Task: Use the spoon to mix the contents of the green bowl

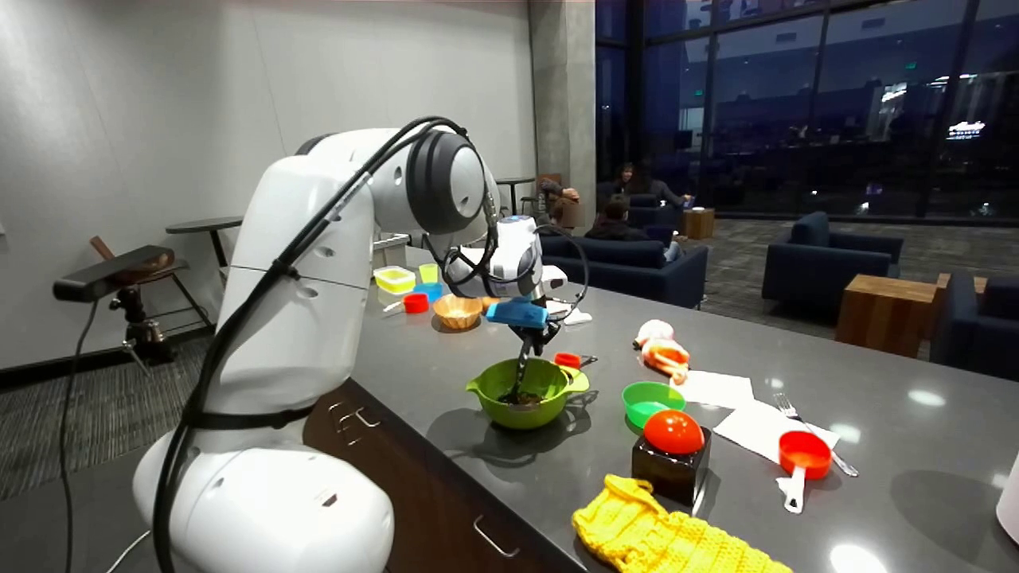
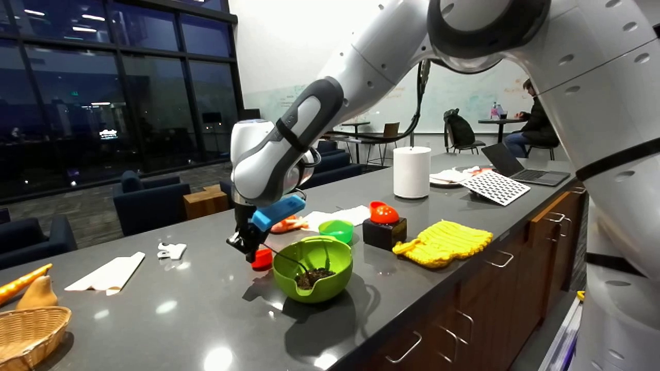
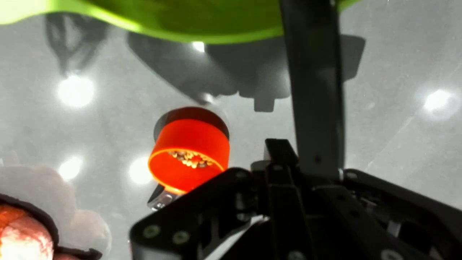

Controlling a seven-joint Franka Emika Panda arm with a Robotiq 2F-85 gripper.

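In an exterior view, the spoon (image 1: 522, 366) leans steeply into the green bowl (image 1: 525, 415), which sits near the long edge of the table (image 1: 422, 366), above the drawers (image 1: 438, 497). Mixing looks to be the step in hand, though how far along it is cannot be judged from here. The next move probably calls for slow, low sweeps round the inside; a hard push on the wall could slide the bowl toward that edge. The bowl is round and looks like smooth plastic, with a handle at its rim.

In an exterior view, the spoon's thin stem slants down to the contents (image 2: 317, 277), dark brown and crumbly, loose at the bottom. Its head seems buried in them. Along the same edge lies a yellow knitted cloth (image 2: 446, 242), thick and ribbed.

In the wrist view, the fingers (image 3: 283, 153) are closed tight on the spoon; its handle runs from them as a flat, dark strip that crosses over the bowl's rim. Near the bowl, on the side away from the drawers, a red measuring cup (image 3: 198, 135) holds small yellow and brown bits, and the hard, glossy table throws back bright glints.
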